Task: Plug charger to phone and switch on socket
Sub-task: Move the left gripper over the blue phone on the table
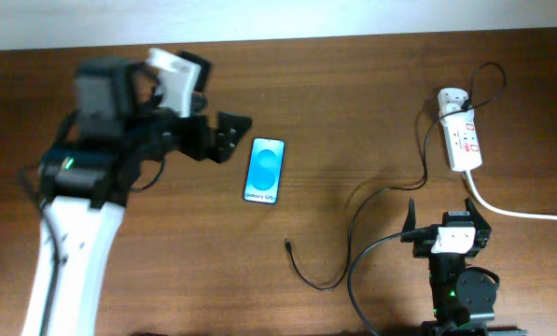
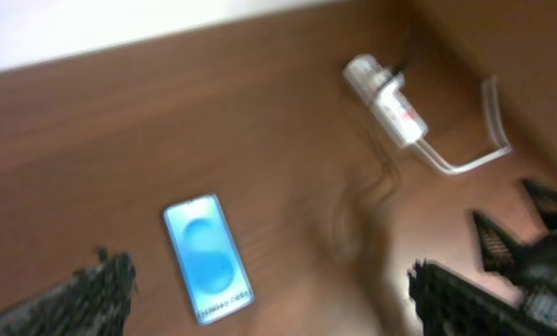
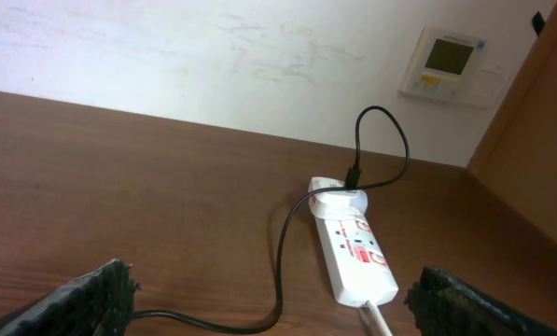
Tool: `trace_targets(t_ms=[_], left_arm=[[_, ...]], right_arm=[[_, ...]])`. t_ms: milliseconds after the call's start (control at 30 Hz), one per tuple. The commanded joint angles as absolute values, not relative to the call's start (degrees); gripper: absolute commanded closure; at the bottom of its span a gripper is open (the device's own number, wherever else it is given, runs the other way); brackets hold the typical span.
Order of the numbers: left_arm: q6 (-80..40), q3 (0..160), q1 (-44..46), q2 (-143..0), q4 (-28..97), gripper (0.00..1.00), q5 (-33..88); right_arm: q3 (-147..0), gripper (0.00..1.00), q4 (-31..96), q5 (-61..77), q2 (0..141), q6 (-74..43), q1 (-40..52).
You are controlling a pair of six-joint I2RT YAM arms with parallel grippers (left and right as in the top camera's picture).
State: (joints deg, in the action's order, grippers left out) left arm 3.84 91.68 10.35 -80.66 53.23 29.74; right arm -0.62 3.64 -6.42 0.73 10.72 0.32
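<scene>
The phone [image 1: 265,172] lies flat mid-table, its blue screen lit. It also shows in the blurred left wrist view [image 2: 208,257]. The white socket [image 1: 462,135] lies at the far right, with a white adapter [image 1: 452,97] plugged into its far end. The thin black charger cable [image 1: 371,201] runs from the adapter to its tip [image 1: 287,245], which lies loose on the table below the phone. My left gripper [image 1: 229,135] is open and empty just left of the phone [image 2: 269,313]. My right gripper [image 1: 443,217] is open and empty, below the socket [image 3: 357,252], with the cable [image 3: 283,252] lying beyond its fingers [image 3: 273,313].
The socket's thick white cord [image 1: 521,213] runs off the right edge. The right arm's base [image 1: 460,289] stands at the front right, and my left arm [image 1: 77,215] reaches in from the front left. A wall thermostat [image 3: 449,63] shows behind the table.
</scene>
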Motion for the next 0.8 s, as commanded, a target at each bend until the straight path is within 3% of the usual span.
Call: trace_targets(t_ms=[0, 133, 267, 600, 767], left_arm=[[6.13, 102.52, 16.88, -89.82, 64.12, 0.01, 7.75], [6.35, 117.25, 17.85, -102.48, 77.69, 0.01, 8.14], [6.26, 117.25, 17.85, -103.18, 74.11, 0.01, 14.02], [-8.36, 117.16, 17.85, -112.53, 75.50, 0.01, 14.17], [-8.36, 117.14, 17.91, -114.54, 75.61, 0.01, 15.22]], right_arm=[[-0.32, 0.02, 4.08, -7.31, 0.36, 10.72, 0.69], [-0.32, 0.02, 4.08, -7.31, 0.36, 10.72, 0.69], [-0.32, 0.02, 4.08, -7.31, 0.36, 10.72, 0.69], [-0.32, 0.02, 4.08, -7.31, 0.36, 10.72, 0.69], [-0.32, 0.02, 4.08, -7.31, 0.36, 10.72, 0.69]])
